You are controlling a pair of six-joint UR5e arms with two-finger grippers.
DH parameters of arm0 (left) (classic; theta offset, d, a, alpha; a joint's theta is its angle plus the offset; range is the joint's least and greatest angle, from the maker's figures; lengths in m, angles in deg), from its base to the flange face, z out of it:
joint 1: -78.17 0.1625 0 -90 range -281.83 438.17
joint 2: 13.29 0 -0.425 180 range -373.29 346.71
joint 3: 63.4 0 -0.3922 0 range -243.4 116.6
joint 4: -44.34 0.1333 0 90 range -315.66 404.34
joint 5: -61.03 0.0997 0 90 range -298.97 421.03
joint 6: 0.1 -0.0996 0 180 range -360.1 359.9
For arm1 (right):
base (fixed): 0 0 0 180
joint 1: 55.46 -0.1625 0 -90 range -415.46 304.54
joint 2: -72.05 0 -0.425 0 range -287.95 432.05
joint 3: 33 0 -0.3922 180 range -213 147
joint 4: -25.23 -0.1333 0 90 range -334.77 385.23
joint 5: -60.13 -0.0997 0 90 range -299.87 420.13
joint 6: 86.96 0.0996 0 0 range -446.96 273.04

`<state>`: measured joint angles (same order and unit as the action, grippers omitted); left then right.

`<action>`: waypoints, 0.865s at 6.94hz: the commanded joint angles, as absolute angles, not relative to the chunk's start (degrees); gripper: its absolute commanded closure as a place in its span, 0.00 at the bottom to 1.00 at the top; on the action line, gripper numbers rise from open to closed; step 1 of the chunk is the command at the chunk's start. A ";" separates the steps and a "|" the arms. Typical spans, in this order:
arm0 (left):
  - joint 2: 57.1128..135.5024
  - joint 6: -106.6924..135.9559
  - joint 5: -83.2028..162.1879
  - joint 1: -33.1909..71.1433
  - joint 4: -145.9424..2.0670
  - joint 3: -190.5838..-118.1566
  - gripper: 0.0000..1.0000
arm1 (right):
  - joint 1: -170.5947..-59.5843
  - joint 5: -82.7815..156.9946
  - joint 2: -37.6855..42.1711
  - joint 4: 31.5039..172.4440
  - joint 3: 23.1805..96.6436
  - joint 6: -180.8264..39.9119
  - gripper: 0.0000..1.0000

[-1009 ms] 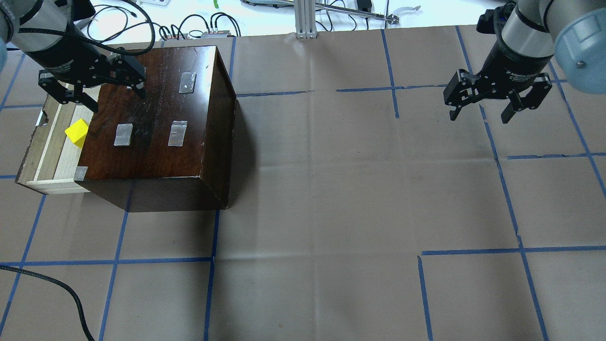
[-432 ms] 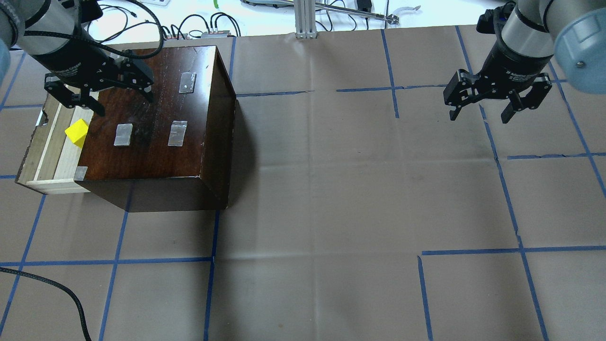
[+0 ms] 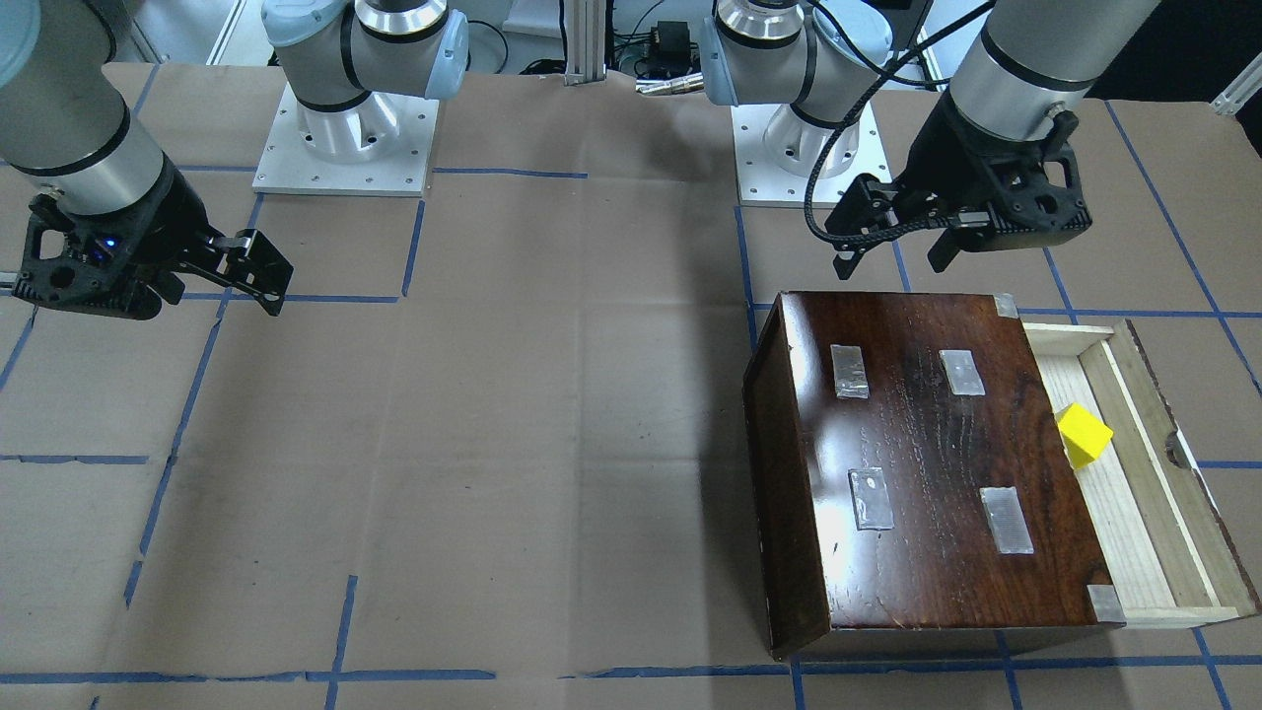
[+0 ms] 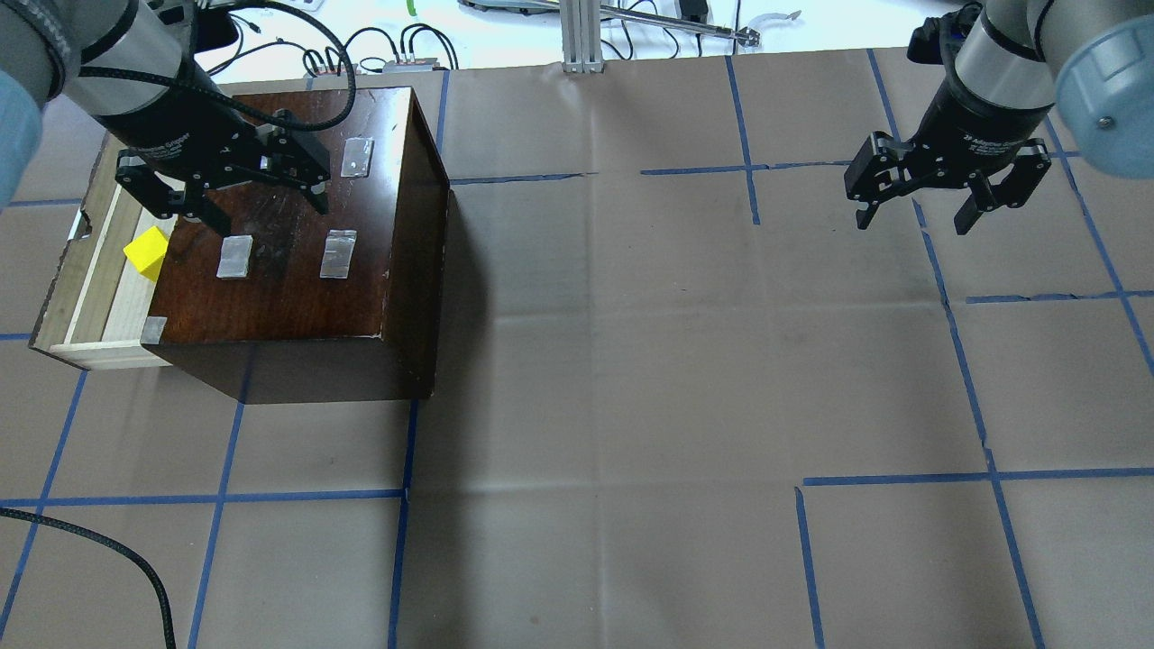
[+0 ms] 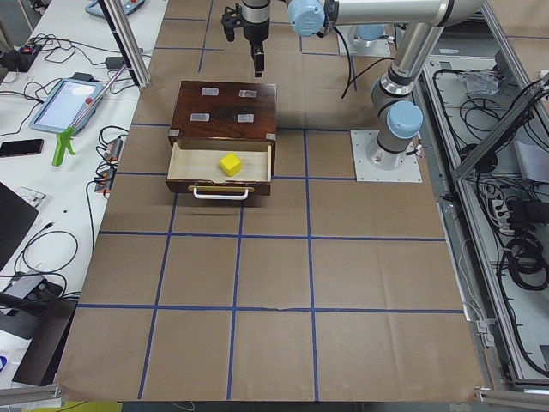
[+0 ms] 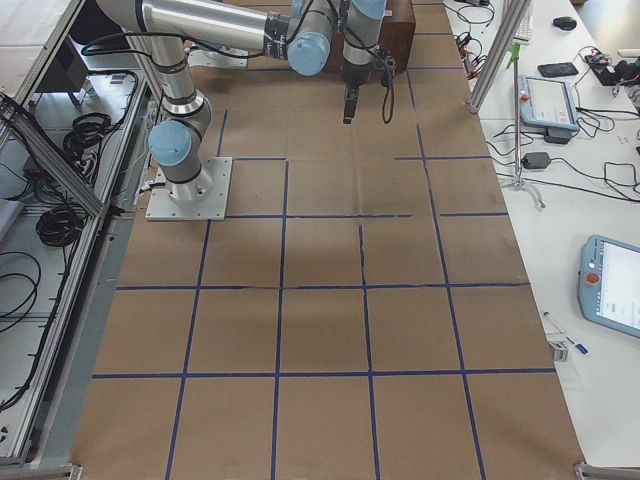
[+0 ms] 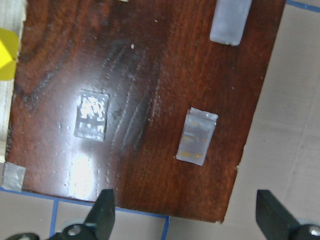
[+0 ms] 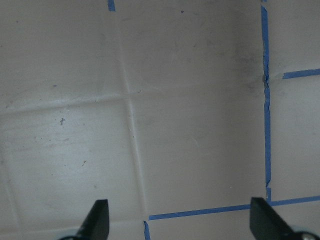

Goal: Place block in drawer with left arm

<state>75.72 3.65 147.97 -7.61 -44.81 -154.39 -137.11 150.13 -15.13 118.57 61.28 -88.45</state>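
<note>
**Block position.** The block [image 4: 149, 252] lies on the pale floor of the drawer [image 4: 68, 302], just beside the front edge of the box [image 4: 297, 288]. In the overhead view it is at the left of the frame. Nothing touches it. The drawer is pulled out far enough to expose its floor from above, which allows a straight vertical drop into it.

**Left gripper.** The left gripper [image 4: 269, 216] hangs above the taped top of the box, not above the drawer. Its jaws are spread wide and hold nothing. In the left wrist view both fingertips [image 7: 102, 220] frame the glossy top, and the block shows only as a yellow sliver at the upper left edge. The wide opening suggests the release is complete. The position over the box keeps the fingers clear of the drawer walls.

**Right gripper.** The right gripper [image 4: 913, 223] hangs at the upper right of the overhead frame, well apart from the box. It is spread wide and empty over the bare table [image 4: 631, 406]. The task assigns it no role.

**Status.** The placement appears complete.
</note>
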 commanded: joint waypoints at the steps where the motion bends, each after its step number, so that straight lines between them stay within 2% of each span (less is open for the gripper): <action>1: 75.14 2.20 150.40 -11.99 -45.13 -154.89 0.01 | -137.11 150.13 -15.14 118.57 61.31 -88.37 0.00; 6: 74.96 -0.89 151.37 -12.18 -45.48 -156.13 0.01 | -137.11 150.13 -15.14 118.57 61.31 -88.45 0.00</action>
